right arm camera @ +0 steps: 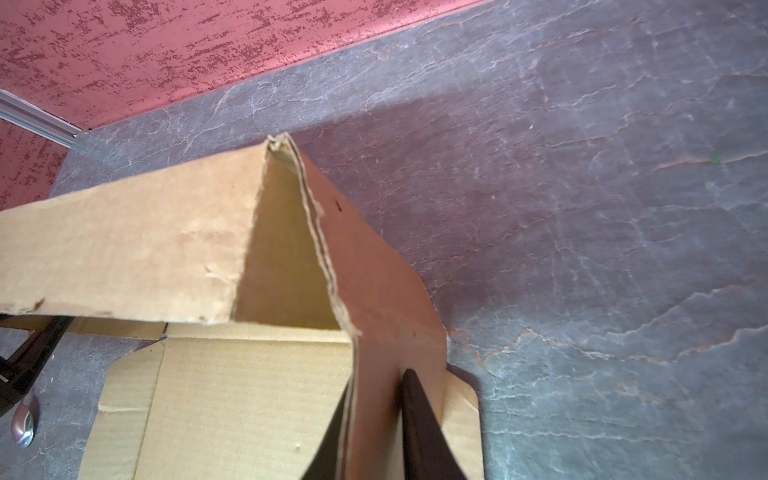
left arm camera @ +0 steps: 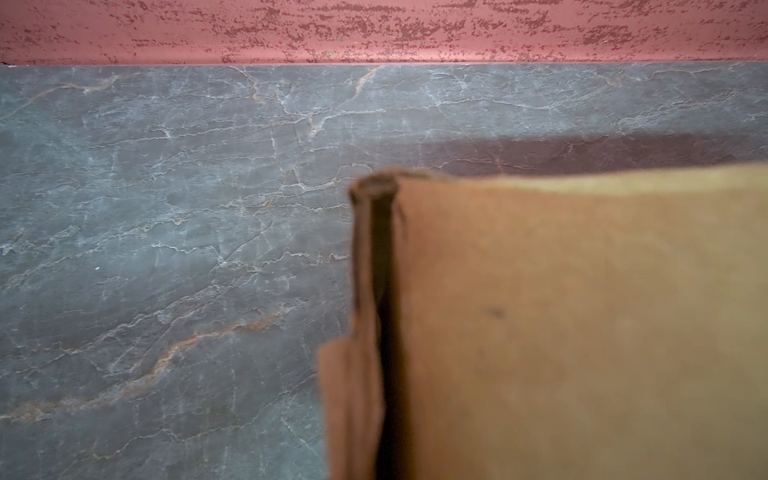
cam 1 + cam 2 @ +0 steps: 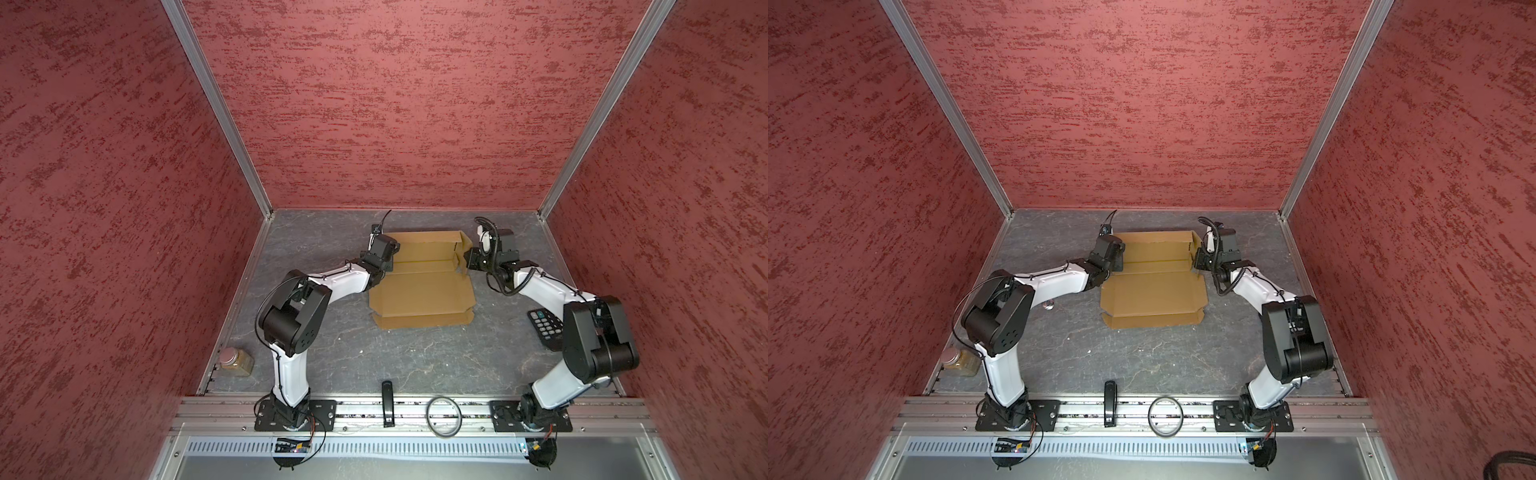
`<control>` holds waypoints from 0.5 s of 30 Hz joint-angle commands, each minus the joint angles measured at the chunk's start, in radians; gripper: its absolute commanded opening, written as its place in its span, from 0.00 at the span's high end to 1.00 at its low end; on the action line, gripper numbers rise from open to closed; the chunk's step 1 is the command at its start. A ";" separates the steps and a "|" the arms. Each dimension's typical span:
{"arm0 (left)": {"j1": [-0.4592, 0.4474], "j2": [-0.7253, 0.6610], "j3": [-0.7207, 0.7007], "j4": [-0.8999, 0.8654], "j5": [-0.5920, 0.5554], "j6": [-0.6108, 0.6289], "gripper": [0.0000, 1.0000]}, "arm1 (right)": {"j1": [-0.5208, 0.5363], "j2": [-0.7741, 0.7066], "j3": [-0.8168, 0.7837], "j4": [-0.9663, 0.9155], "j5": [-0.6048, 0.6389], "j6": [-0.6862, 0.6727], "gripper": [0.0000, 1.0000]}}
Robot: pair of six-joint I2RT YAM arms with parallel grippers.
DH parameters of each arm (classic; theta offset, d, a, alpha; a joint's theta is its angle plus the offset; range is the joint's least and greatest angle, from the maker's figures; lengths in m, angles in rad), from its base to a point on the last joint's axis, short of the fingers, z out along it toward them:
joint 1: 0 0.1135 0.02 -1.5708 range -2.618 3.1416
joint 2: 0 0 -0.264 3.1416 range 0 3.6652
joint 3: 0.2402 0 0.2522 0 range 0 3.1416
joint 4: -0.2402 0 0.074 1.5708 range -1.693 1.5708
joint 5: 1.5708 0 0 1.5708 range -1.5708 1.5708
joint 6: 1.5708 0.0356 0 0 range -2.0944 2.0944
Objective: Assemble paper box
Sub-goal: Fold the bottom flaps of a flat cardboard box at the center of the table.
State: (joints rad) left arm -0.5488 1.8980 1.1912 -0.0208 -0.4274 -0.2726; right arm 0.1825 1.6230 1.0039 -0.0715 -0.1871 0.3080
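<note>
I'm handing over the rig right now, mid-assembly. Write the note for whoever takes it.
Box: far middle of the table; back and side walls raised, lid panel and front flap flat.
Left gripper: shut, apparently pinching the left side wall.
Right gripper: straddles the right side wall; grip unclear.
Left to do: secure the walls, fold the lid over, tuck the flap.

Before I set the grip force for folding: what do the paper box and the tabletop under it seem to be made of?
The paper box: tan corrugated cardboard, matte; fine ribbing on its panels and layered, frayed cut edges show in the right wrist view. The tabletop: dark grey with pale veins, stone-like, matte; it could be a printed laminate.
</note>
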 commanded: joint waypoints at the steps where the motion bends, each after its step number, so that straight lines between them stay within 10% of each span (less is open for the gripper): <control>1: -0.008 -0.001 -0.002 -0.018 0.021 0.019 1.00 | 0.006 0.009 0.005 0.001 0.014 0.004 0.76; 15: -0.008 -0.005 -0.005 -0.017 0.021 0.026 1.00 | 0.006 0.005 0.018 -0.016 0.020 -0.009 0.52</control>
State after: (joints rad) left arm -0.5499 1.8980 1.1912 -0.0181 -0.4240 -0.2588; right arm 0.1825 1.6245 1.0042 -0.0772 -0.1867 0.3061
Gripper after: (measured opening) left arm 0.061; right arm 0.477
